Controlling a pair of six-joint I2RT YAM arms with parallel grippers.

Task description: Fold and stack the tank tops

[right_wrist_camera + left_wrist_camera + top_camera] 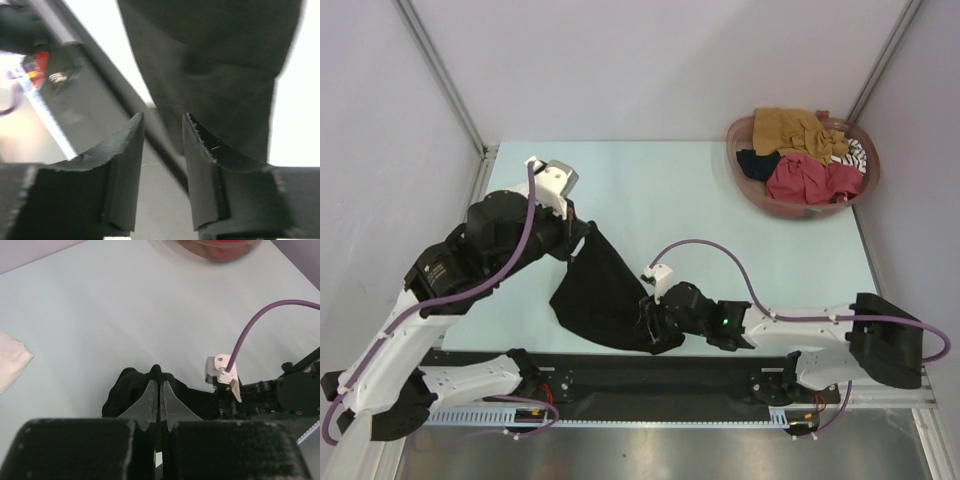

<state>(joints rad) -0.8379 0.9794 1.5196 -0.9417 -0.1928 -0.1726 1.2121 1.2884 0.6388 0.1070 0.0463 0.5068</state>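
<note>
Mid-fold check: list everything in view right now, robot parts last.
black tank top: 1, black, mid-table, one corner lifted
white cloth: 1, white, on the table at the left edge of the left wrist view
basket: 1, reddish-brown, far right of table
mustard garment: 1, mustard, in basket
red garment: 1, red, in basket
striped garment: 1, black-and-white, in basket
dark garment: 1, black, in basket
table: 1, pale blue-green
left gripper: 1, black, shut on the black tank top
right gripper: 1, black, open, by its near corner

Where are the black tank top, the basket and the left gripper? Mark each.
black tank top [605, 295], top view, cloth middle.
basket [810, 210], top view, front wall.
left gripper [156, 382], left wrist view, between fingertips.
</note>
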